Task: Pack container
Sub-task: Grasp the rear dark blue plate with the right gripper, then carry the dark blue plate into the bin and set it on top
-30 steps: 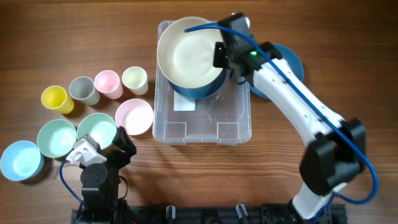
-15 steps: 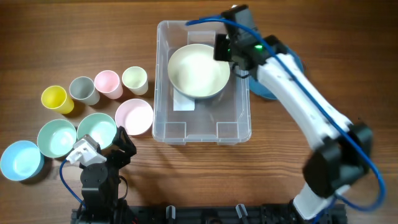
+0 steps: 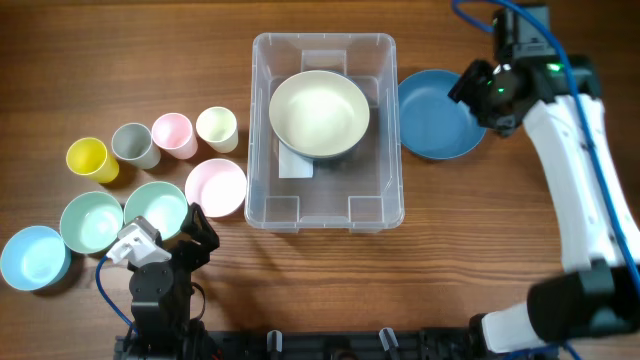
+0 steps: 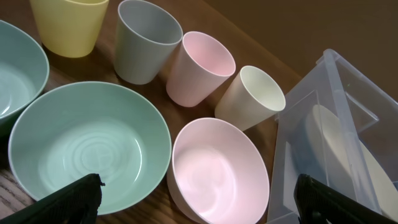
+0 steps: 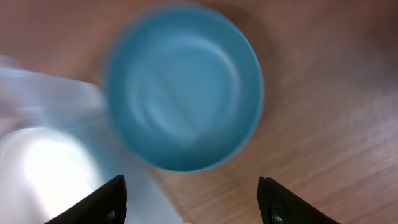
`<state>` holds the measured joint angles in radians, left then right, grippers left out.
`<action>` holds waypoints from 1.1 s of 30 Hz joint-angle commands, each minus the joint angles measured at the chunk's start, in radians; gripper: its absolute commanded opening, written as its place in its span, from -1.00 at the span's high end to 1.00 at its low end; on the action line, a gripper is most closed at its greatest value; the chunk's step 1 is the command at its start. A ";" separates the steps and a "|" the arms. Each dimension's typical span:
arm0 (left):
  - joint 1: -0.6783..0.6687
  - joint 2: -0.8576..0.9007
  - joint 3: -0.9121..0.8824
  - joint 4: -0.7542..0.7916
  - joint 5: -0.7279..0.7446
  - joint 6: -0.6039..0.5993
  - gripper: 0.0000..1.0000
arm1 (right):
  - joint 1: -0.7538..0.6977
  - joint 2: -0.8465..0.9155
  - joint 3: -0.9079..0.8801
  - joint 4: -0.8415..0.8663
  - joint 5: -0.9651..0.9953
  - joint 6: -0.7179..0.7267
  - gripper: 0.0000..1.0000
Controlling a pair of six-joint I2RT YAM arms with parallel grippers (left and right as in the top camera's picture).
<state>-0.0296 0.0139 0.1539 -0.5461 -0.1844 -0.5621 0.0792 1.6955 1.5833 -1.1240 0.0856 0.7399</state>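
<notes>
Currently the container (image 3: 325, 210) is seen mid-desk (image 3: 120, 60), with a cream bowl (image 3: 319, 112) set inside it. Right of the container, the right hand (image 5: 194, 199), fingers apart and empty, is held over a blue bowl (image 3: 435, 115). Left of it, the left hand (image 4: 196, 199) is parked wide apart. Fetching that blue bowl is judged the step in hand; its rim must be gripped next.

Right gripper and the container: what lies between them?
The blue bowl sits on the table between the right gripper and the container, close beside the container's wall. The overhead view shows this most clearly.
</notes>
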 commanded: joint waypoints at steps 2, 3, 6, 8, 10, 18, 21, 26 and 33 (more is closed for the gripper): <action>0.008 -0.007 -0.006 0.003 0.009 0.008 -0.99 | -0.002 0.123 -0.124 0.076 -0.006 0.129 -0.45; 0.008 -0.007 -0.006 0.003 0.009 0.008 -1.00 | -0.002 0.154 -0.145 0.105 -0.014 0.131 -0.45; 0.008 -0.007 -0.006 0.003 0.009 0.008 -1.00 | -0.006 0.225 -0.169 0.144 -0.047 0.147 -0.46; 0.008 -0.007 -0.006 0.003 0.009 0.008 -1.00 | -0.011 0.271 -0.170 0.141 -0.071 0.174 -0.42; 0.008 -0.007 -0.006 0.003 0.009 0.008 -1.00 | -0.010 0.299 -0.171 0.139 -0.097 0.180 -0.36; 0.008 -0.007 -0.006 0.003 0.009 0.008 -0.99 | -0.011 0.310 -0.224 0.169 -0.098 0.231 0.88; 0.008 -0.007 -0.006 0.003 0.009 0.008 -0.99 | -0.005 0.282 -0.224 0.170 -0.081 0.232 0.91; 0.008 -0.007 -0.006 0.003 0.009 0.008 -1.00 | -0.020 0.131 -0.219 0.171 -0.043 0.230 0.91; 0.008 -0.007 -0.006 0.003 0.009 0.008 -0.99 | 0.023 -0.257 -0.160 0.231 -0.068 0.112 0.91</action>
<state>-0.0296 0.0139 0.1539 -0.5457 -0.1844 -0.5621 0.0628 1.5986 1.3647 -0.9371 0.0380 0.9504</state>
